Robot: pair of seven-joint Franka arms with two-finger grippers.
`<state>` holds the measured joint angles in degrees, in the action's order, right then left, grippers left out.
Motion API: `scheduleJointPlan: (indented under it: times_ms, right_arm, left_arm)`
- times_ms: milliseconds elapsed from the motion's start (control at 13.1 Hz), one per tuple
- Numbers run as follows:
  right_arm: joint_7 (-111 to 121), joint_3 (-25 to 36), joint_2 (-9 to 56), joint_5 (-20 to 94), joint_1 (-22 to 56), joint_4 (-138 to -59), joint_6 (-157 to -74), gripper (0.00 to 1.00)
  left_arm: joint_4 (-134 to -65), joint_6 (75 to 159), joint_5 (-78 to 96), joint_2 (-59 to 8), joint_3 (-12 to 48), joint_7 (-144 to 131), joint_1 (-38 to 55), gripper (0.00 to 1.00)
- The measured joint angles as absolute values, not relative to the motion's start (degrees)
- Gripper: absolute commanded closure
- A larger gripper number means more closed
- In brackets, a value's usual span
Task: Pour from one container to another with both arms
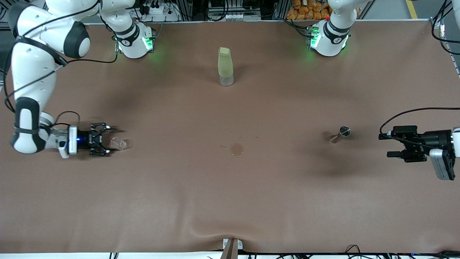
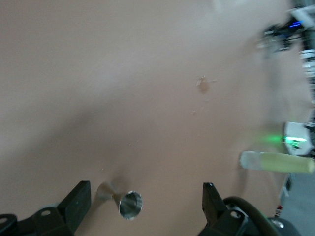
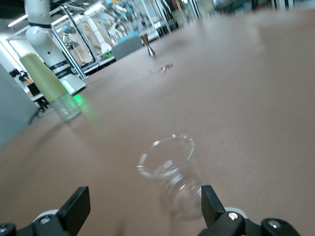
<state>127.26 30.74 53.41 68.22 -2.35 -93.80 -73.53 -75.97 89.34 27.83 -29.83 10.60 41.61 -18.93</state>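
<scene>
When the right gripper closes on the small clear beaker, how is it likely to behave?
The clear beaker looks thin-walled and empty, so probably light and fragile; a hard squeeze might crack it. Its smooth wall may slip between the open fingers of the right gripper. It stands upright, but a push could tip it.

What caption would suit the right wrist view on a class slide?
Open right gripper closing in on a clear beaker on the brown table, with the green bottle and metal jigger farther off.
</scene>
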Motion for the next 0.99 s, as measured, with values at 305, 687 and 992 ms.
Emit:
scheduleJointPlan:
  times_ms: [305, 687, 992]
  right_arm:
    - [102.05, 33.28, 42.57, 56.16, -2.03, -93.12, -71.89, 0.0]
    - [64.92, 34.77, 22.66, 40.33, 2.43, -92.16, -71.33, 0.0]
    - [38.02, 33.21, 9.74, 29.14, 8.2, -90.79, -71.06, 0.0]
  left_arm:
    - [-75.97, 92.87, 15.72, -26.3, 10.88, 24.26, -10.88, 0.0]
    - [-75.18, 93.81, -0.3, -23.22, 10.64, 5.94, -2.11, 0.0]
    - [-75.73, 93.5, -2.96, -15.06, 6.66, 4.66, -1.97, 0.0]
